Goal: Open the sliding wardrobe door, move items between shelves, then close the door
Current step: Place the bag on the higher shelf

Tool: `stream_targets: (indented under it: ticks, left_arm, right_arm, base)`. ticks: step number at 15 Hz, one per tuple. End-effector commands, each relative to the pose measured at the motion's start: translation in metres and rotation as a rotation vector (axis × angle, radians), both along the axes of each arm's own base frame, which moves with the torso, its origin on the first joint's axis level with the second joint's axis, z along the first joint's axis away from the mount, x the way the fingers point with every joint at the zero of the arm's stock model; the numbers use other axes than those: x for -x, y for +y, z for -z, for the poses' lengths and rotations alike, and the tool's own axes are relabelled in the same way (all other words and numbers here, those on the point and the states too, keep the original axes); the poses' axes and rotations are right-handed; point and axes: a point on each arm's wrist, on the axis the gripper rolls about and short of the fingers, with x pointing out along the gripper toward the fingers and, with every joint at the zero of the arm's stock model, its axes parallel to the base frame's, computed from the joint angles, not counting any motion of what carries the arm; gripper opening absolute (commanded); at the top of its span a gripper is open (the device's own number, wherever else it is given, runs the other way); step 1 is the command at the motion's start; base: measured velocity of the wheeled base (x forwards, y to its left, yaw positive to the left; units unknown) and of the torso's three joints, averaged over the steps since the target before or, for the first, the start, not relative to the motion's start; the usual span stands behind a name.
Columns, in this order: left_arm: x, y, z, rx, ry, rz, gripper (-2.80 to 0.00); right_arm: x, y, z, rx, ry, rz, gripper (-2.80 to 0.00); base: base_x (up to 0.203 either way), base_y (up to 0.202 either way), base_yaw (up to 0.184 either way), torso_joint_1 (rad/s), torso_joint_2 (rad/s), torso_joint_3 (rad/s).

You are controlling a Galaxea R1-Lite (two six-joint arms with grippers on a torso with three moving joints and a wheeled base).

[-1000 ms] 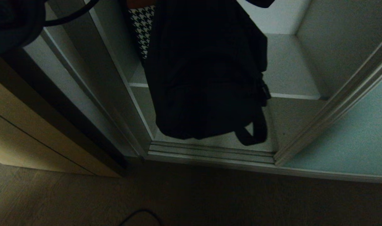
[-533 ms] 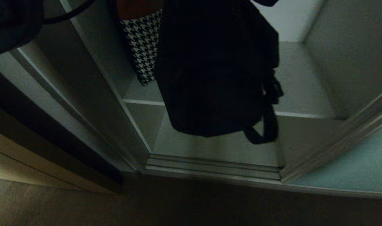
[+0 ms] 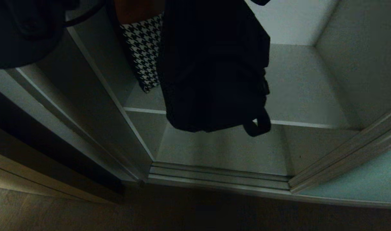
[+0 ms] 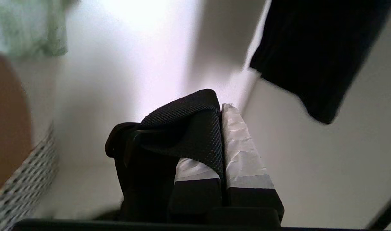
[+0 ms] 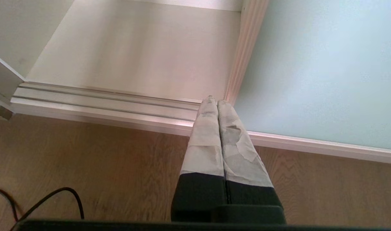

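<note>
black fabric bag (image 3: 214,70) upright, long axis vertical, strap loop (image 3: 258,125) lowest

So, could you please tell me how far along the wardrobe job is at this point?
Done: the frosted pale blue-green glass sliding door stands open. In hand: the left gripper is shut on a strap of the soft black fabric bag, which hangs above the pale grey shelf. Left: setting it down, then closing the door. The right gripper idles, shut.

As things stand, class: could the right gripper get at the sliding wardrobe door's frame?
Probably yes. The right gripper, shut and empty, hangs beside the sliding wardrobe door with nothing between them; the black bag hangs from the left gripper.
</note>
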Motion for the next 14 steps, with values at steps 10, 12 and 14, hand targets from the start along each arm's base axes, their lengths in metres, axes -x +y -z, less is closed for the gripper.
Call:
stream_targets:
  ticks: [10,12,14]
  left_arm:
    - [-0.061,0.009,0.017,-0.011,-0.158,-0.023,-2.80]
    - [-0.075,0.019,0.020,-0.040,-0.180,-0.019,-2.80]
    - [-0.081,0.027,0.020,-0.032,-0.175,-0.010,-2.80]
  right_arm:
    - [0.000,0.000,0.000,0.000,0.000,0.000,-2.80]
    - [0.000,0.000,0.000,0.000,0.000,0.001,-2.80]
    - [0.000,0.000,0.000,0.000,0.000,0.000,-2.80]
  base:
    - [0.000,0.000,0.000,0.000,0.00,0.000]
    - [0.000,0.000,0.000,0.000,0.00,0.000]
    - [0.000,0.000,0.000,0.000,0.00,0.000]
